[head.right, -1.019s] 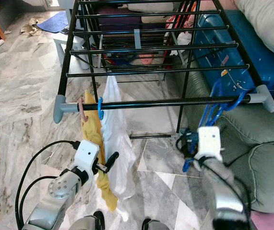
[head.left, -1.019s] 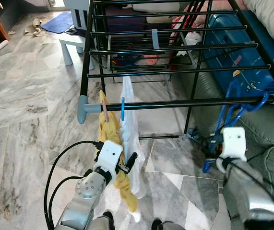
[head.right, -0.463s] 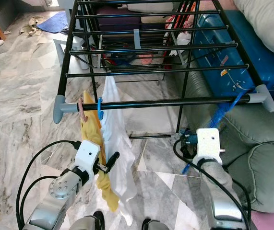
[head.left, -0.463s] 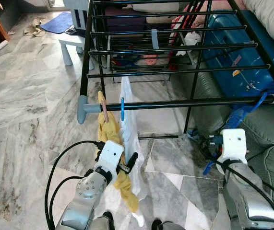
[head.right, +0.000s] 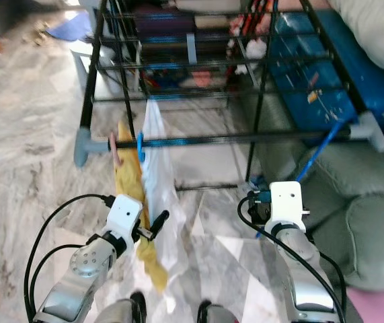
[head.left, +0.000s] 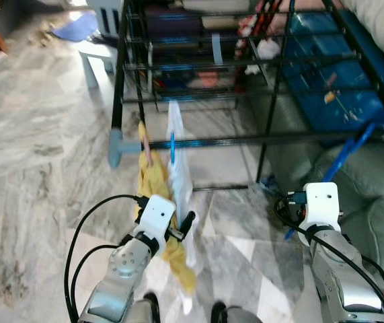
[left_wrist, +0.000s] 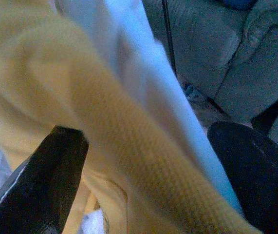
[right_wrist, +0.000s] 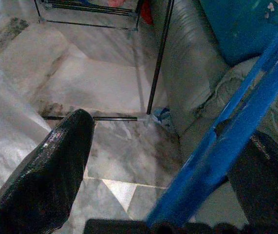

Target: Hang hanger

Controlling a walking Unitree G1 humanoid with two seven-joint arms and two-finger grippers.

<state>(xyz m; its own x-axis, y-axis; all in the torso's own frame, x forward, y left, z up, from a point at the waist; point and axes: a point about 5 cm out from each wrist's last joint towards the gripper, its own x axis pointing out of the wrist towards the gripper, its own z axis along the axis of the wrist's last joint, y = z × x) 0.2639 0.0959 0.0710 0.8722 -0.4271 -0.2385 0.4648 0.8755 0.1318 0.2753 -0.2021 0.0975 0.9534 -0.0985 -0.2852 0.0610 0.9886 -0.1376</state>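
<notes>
A blue hanger leans at a slant from the right end of the black drying rack's front bar down toward my right gripper. In the right wrist view the blue hanger runs between the gripper's widely spread fingers, close to one of them; the gripper is open. My left gripper is low at the left, open, with a hanging yellow cloth between its fingers. That yellow cloth and a white cloth hang from the front bar's left part.
A grey-green sofa stands close on the right, with a blue case under the rack's far right side. A white stool is beyond the rack's left corner. Marble floor spreads to the left.
The hanger has swung from hanging looped on the bar to a straight slant. My right gripper has stayed at about the same height. The picture has blurred and shifted slightly.
</notes>
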